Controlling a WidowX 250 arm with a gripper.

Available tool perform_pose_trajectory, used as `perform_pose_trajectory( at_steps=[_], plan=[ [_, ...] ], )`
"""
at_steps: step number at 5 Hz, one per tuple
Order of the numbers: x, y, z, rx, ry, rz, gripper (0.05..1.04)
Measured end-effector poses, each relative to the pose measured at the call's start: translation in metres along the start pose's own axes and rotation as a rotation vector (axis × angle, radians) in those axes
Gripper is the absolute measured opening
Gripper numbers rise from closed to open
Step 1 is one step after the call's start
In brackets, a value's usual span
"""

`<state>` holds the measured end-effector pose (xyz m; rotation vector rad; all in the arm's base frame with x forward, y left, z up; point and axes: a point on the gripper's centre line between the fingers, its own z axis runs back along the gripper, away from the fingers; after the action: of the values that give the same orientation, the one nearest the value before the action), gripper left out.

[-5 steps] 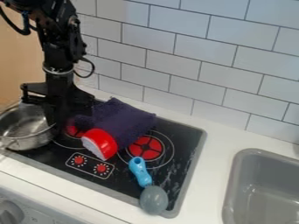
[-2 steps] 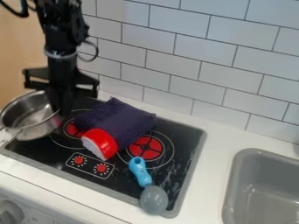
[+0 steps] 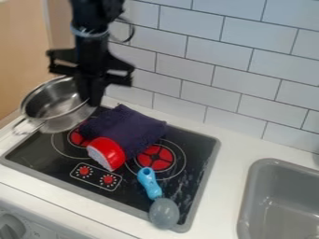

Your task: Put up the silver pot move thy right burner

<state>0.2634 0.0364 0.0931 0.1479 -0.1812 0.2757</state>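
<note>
Black stovetop with a grey border (image 3: 46, 158), with the silver metal pot (image 3: 67, 120) held slightly tilted over its left edge, toward the far left corner; the pot's wire handle (image 3: 28, 127) points outward past that edge. The step in hand is judged to be the carry, after the grasp and before placement. The next move calls for passage toward the stovetop's right edge, high enough to clear the dark purple cloth (image 3: 128, 128) and the red object with a white face (image 3: 109, 154), then lowering onto the red right burner (image 3: 157, 159). The cloth overlaps this burner's far left part, and the blue-handled utensil with a grey head (image 3: 149, 182) lies at its near side, so a level seat may be hard to obtain. Black two-finger gripper (image 3: 92, 100): apparently closed on the pot's right-hand rim, the fingers parted only by the thin metal wall.
</note>
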Motion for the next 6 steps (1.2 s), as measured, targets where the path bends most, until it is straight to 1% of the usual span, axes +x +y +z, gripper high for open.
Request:
perform_pose_trajectory(
  at_steps=[2,3,4,5,6],
  plan=[
    [-0.005,-0.064,0.026,-0.019,-0.066,-0.097,0.051],
    [-0.011,-0.101,0.022,-0.030,-0.052,-0.156,0.051],
    [-0.010,-0.139,0.024,-0.047,-0.067,-0.205,0.051],
    [-0.016,-0.164,0.017,-0.043,-0.051,-0.242,0.051],
    [-0.012,-0.178,0.006,-0.030,-0.032,-0.264,0.051]
  ],
)
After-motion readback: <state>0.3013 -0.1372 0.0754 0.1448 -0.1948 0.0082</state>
